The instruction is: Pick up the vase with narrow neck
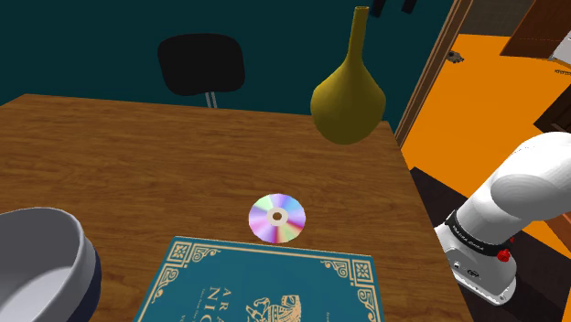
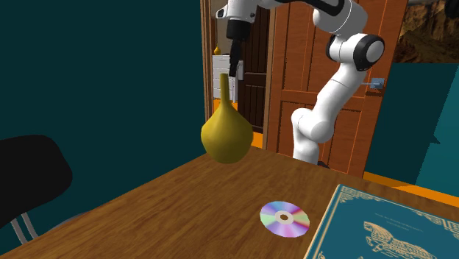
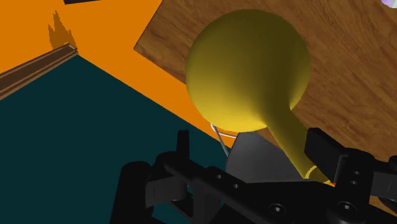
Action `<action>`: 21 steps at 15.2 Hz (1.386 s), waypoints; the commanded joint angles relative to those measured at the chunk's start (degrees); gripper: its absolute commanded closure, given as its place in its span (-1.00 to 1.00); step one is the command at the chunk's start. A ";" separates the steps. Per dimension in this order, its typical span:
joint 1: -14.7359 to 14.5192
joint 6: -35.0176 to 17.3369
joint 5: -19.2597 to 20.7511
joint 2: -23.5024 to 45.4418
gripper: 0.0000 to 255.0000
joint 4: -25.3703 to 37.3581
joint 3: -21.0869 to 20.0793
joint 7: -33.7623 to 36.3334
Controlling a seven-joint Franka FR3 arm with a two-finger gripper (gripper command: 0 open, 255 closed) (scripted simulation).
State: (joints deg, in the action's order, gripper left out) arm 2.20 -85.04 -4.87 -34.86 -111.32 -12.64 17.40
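The vase (image 1: 346,101) is mustard yellow, with a round belly and a long narrow neck. It is upright over the far corner of the wooden table (image 1: 137,174), the corner nearest the door. My gripper (image 2: 232,70) comes down from above and is shut on the top of the vase (image 2: 226,136) neck. In the wrist view the neck runs up between my gripper (image 3: 289,158) fingers, and the belly (image 3: 248,63) overlaps the table corner and the orange floor. I cannot tell whether the base still touches the wood.
A shiny CD (image 1: 276,219) lies mid-table. A teal book (image 1: 265,284) lies at the near edge and a white bowl (image 1: 41,261) at the shoulder view's lower left. A black chair (image 1: 201,64) stands behind the table. A wooden door (image 2: 324,73) stands behind the arm.
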 commanded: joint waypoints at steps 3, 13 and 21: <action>1.21 2.36 -0.18 6.15 -1.00 8.70 -4.65 8.14; 0.71 -3.26 -0.87 3.29 1.00 0.27 -4.65 7.85; 0.71 -3.21 -0.87 3.33 1.00 0.37 -4.68 7.89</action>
State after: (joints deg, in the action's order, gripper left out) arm 2.90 -88.24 -5.74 -31.55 -110.93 -17.32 25.28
